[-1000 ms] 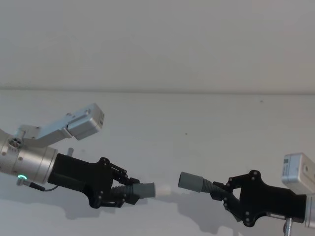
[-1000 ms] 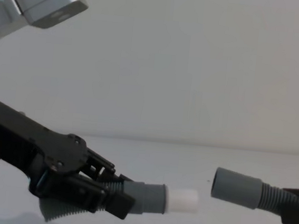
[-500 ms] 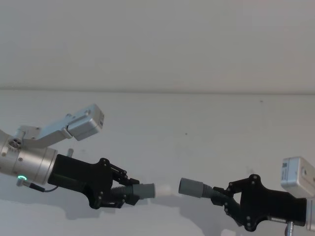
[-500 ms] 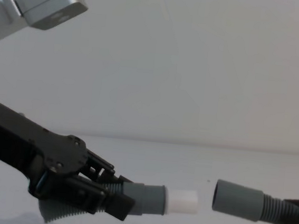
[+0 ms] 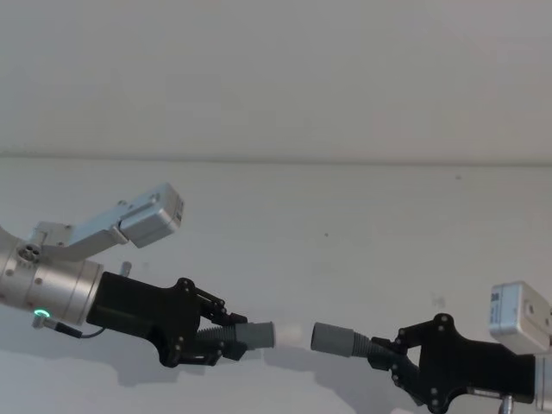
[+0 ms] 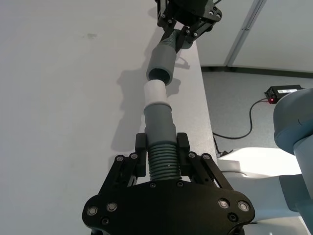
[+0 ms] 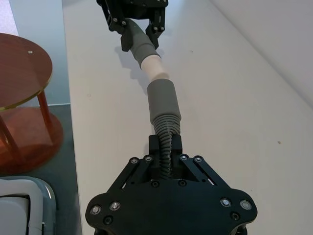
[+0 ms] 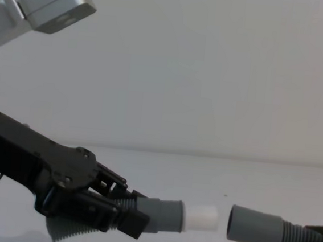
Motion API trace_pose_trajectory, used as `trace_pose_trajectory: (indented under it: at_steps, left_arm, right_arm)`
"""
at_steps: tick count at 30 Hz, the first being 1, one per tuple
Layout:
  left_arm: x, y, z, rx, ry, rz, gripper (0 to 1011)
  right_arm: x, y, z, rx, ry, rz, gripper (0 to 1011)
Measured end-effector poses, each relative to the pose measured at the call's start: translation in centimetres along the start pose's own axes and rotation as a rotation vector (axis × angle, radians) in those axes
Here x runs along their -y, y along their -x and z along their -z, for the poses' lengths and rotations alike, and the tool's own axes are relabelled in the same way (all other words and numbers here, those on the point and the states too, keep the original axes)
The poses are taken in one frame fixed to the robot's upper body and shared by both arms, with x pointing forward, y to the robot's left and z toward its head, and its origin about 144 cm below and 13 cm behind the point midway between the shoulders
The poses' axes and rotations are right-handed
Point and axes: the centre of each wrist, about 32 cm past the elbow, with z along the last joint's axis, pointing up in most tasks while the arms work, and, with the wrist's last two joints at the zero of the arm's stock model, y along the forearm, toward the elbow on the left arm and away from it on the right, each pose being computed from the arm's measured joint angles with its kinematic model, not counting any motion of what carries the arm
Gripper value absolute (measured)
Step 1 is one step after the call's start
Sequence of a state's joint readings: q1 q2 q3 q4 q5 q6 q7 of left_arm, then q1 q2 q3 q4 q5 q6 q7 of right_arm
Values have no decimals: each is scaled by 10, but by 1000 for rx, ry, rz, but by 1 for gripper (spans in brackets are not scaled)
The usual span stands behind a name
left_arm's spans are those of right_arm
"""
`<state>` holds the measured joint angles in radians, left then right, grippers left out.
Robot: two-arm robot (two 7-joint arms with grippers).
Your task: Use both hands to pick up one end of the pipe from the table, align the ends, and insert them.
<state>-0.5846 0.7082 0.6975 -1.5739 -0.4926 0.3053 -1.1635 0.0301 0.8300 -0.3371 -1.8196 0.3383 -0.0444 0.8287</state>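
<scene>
1. Above the table (image 5: 362, 198), I have both hose pieces lifted and facing each other end to end, roughly level in the chest view.
2. My left gripper (image 5: 226, 339) has its fingers clamped on the ribbed section of the left hose piece (image 8: 112, 213), just behind its grey cuff (image 8: 162, 215); the white spigot (image 8: 201, 217) sticks out past the cuff toward the other piece.
3. My right gripper (image 5: 386, 355) is likewise closed on the ribs of the right hose piece (image 7: 167, 139), behind its open cuff (image 8: 254, 227).
4. Spigot tip and open cuff stand just apart, not touching. From the left wrist view the two look close to one line, with the far cuff (image 6: 160, 61) angled slightly off.
5. Handling, as I judge it: these pieces look light, so weight is no worry. The ribbed hose is soft and will bend, so a cuff can droop or swing away from where the gripper points it. The cuffs look stiff and smooth.
6. Holding right behind each cuff seems the right place: it keeps the flexible run short. Gripping further back would likely let the hose buckle when I push the spigot in.
7. I'd watch for the spigot catching the cuff rim if the angle stays off.
</scene>
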Motion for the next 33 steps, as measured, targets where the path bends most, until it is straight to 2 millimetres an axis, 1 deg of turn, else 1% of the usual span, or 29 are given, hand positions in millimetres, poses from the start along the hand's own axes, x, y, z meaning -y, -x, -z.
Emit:
trace_pose_trajectory:
  at_steps: [33]
  left_arm:
    - [6, -8, 6, -16, 24, 63, 349]
  right_arm:
    - [-12, 1, 0, -10, -14, -2, 116]
